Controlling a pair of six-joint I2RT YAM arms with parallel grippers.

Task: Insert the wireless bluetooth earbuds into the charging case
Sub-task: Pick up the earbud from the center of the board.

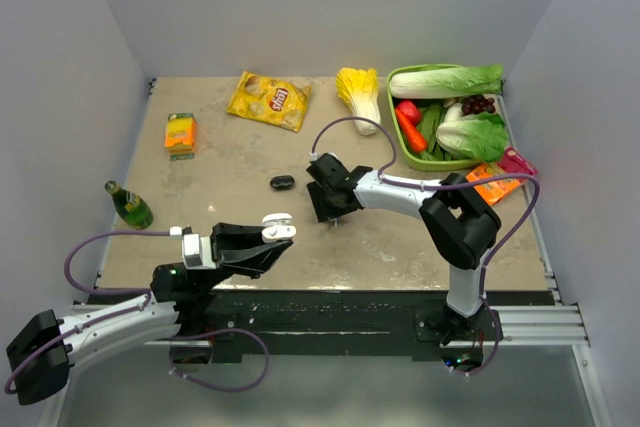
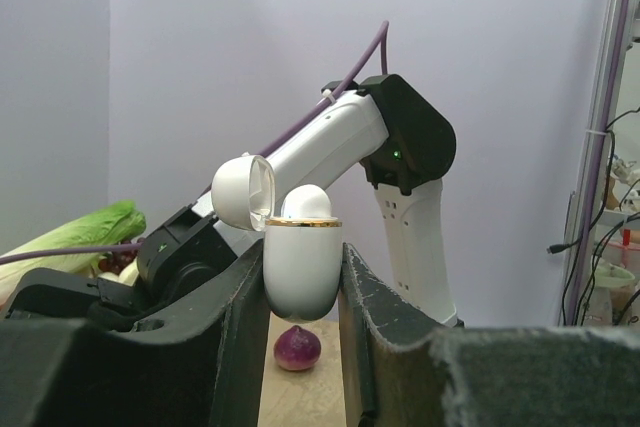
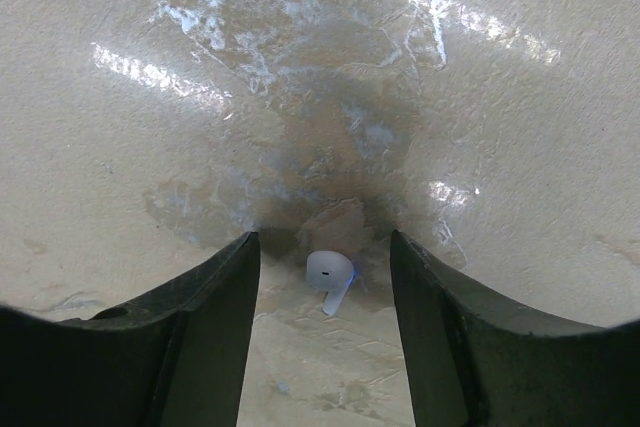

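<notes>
My left gripper is shut on the white charging case, held upright above the table's near edge. Its lid is flipped open to the left, and a white rounded piece rises above the gold rim. My right gripper points down at the table's middle, open. One white earbud lies flat on the table between its fingertips, touching neither. In the top view this gripper hides part of the earbud. Another earbud shows in the case.
A small black oval object lies left of the right gripper. A green bottle, an orange carton, a chips bag, a cabbage and a green vegetable basket ring the table. A red onion lies beyond the case.
</notes>
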